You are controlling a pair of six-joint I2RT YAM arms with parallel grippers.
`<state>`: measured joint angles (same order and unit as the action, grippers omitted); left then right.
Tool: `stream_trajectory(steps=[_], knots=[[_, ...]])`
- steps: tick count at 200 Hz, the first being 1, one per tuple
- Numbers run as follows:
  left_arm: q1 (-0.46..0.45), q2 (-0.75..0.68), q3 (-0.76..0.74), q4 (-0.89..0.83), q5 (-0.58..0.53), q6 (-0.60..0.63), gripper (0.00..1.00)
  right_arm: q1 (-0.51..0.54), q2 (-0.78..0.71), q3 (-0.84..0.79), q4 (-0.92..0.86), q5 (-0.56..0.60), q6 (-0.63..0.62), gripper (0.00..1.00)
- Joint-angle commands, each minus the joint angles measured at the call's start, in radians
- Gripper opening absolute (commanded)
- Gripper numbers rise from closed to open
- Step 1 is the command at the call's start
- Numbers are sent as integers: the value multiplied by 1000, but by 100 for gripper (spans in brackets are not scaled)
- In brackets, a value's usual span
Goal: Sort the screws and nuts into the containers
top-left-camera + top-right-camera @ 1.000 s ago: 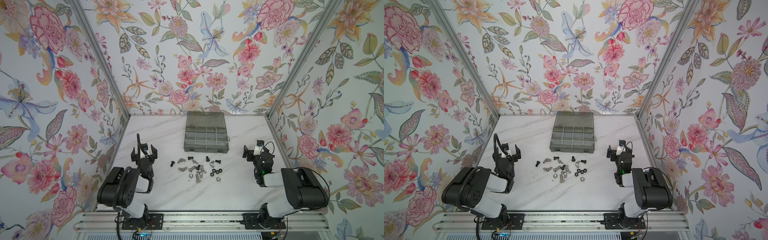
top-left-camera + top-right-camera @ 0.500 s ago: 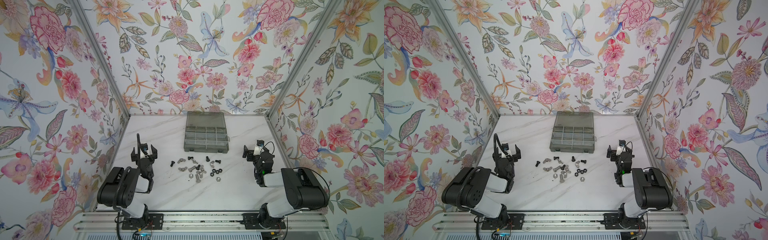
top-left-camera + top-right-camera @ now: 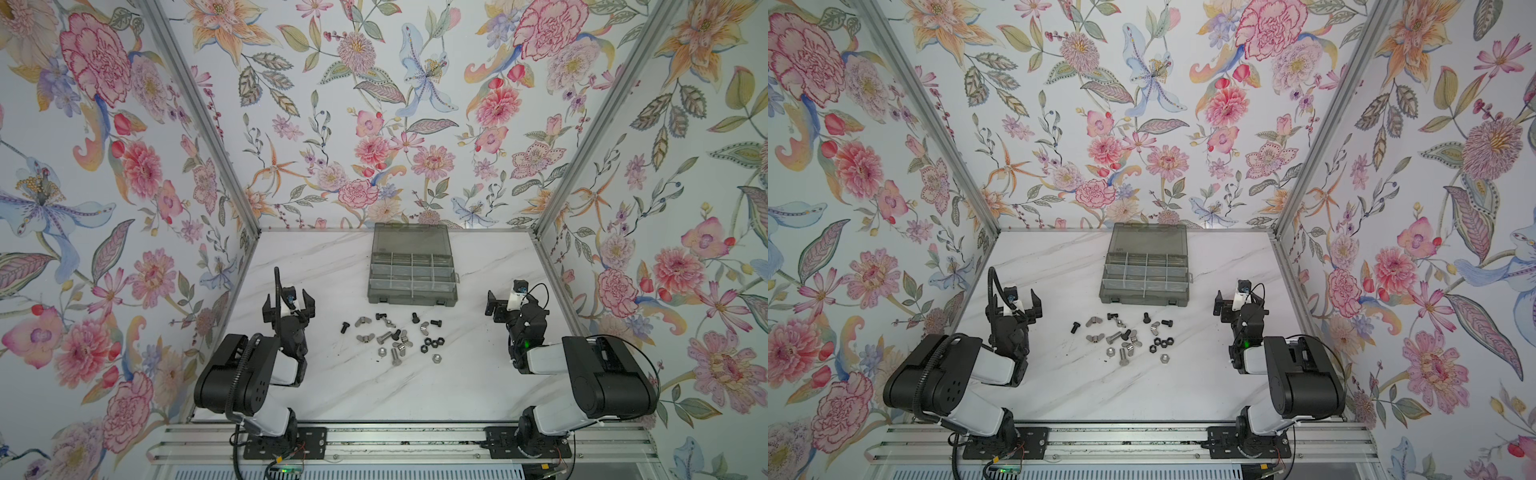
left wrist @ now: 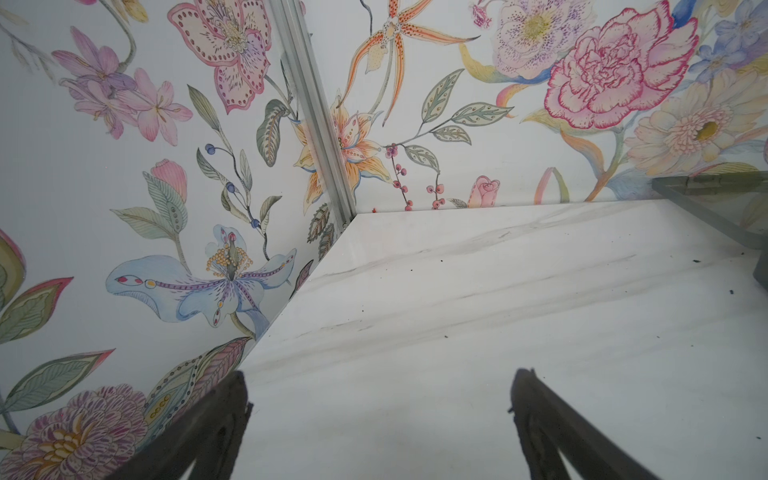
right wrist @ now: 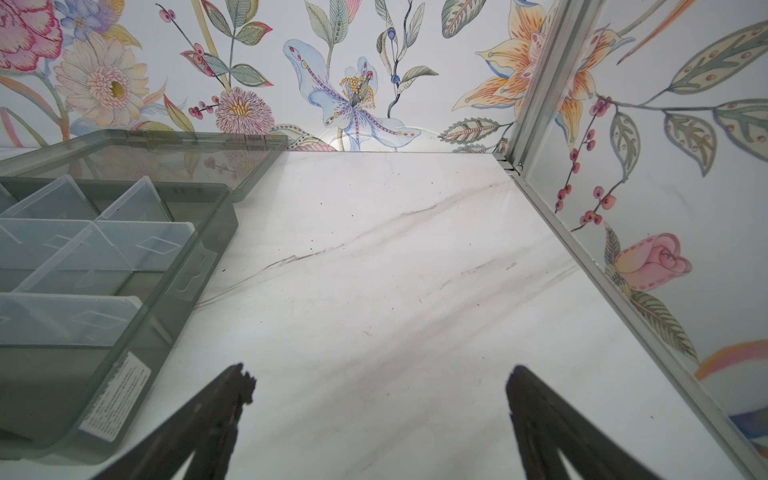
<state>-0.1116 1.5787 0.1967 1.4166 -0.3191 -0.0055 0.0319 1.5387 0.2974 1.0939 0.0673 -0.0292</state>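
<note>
Both hands stand spread wide with nothing between their fingers. The left hand [image 3: 288, 302] sits low over the white marble bench [image 3: 374, 395] on the left in both top views, and the right hand [image 3: 513, 305] sits on the right, each pointing toward the rear wall. Each wrist view shows two dark fingers [image 4: 232, 399] far apart with only bare marble between them. The screws [image 3: 395, 356] and nuts [image 3: 432, 343] lie loose in a small scatter on the bench between the two arms, well apart from either hand. A short black screw [image 3: 345, 327] lies at the scatter's left edge, silver wing nuts [image 3: 362, 321] lie among the rest, and a silver nut [image 3: 436, 358] lies at the near right. Just behind the scatter sits the smoky-grey organizer box [image 3: 411, 300]. Its lid [image 3: 411, 239] is open and tilted back toward the rear wall, and thin dividers mark off the containers [image 3: 401, 274] inside. In the right wrist view the box [image 5: 178, 299] lies just beside the right hand, with a white label [image 5: 114, 399] on its side wall.
</note>
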Motion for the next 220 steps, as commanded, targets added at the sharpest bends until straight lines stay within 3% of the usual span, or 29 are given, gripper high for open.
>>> stream_trajectory(steps=[1,56,110,128,150,181,220], knots=[[-3,-38,-8,21,70,33,99,-2,-41,-6,-21,-7,-5,99],[-4,-221,102,-344,211,73,99,0,-194,110,-386,-75,8,99],[-14,-355,229,-643,444,54,99,36,-242,282,-737,-342,15,99],[-33,-376,260,-739,498,64,99,83,-242,324,-818,-380,-19,99],[-90,-374,319,-907,508,127,99,173,-231,368,-897,-379,-85,99],[-189,-317,426,-1135,470,328,99,270,-200,422,-976,-402,-133,100],[-243,-215,522,-1255,438,526,99,328,-200,432,-997,-423,-144,100]])
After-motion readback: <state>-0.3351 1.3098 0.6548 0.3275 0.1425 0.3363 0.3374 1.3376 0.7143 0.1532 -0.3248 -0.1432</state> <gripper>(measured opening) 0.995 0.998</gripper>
